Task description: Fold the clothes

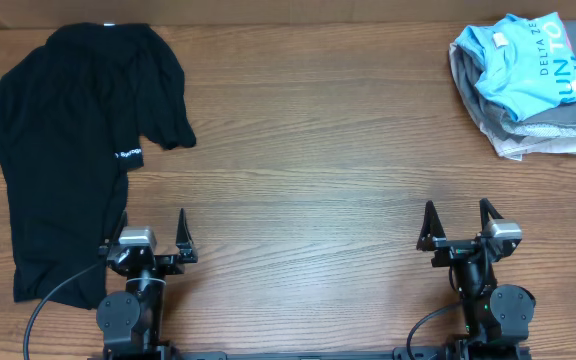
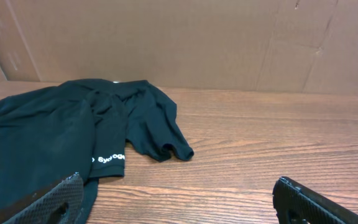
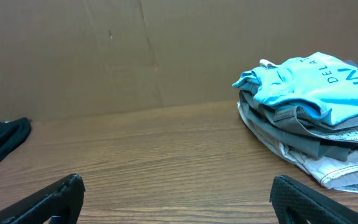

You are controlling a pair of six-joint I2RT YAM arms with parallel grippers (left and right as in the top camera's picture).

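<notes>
Black shirt (image 1: 68,130): spread out and rumpled on the far-left part of the desk (image 1: 308,170), not yet folded. One sleeve is thrown toward the middle and shows a white logo (image 1: 130,154).
Long axis: it runs from the far edge down toward me along the left side, and the near end reaches alongside the left arm's base.
Light blue T-shirt (image 1: 518,65): in the far-right corner, looking already folded. It lies on top of a pile of grey and pale garments (image 1: 533,135).
Left claw (image 1: 146,235): fingers wide apart, holding nothing, raised at the near edge. The shirt lies ahead of it and to its left. Its outer finger is above the cloth's edge, and does not touch it.
Right claw (image 1: 457,222): fingers apart and holding nothing. It is well apart from the black shirt, and the pile lies ahead to its right.
Nearer arm: the left, by a wide margin. From its wrist camera the shirt (image 2: 42,137) fills the left half of the view.
My read: the black shirt comes next. I'd reach the left arm forward and leftward and bring the right arm across the bare wood to the sleeve side.
Risk: the bunched sleeve could drag crooked rather than lie flat.
</notes>
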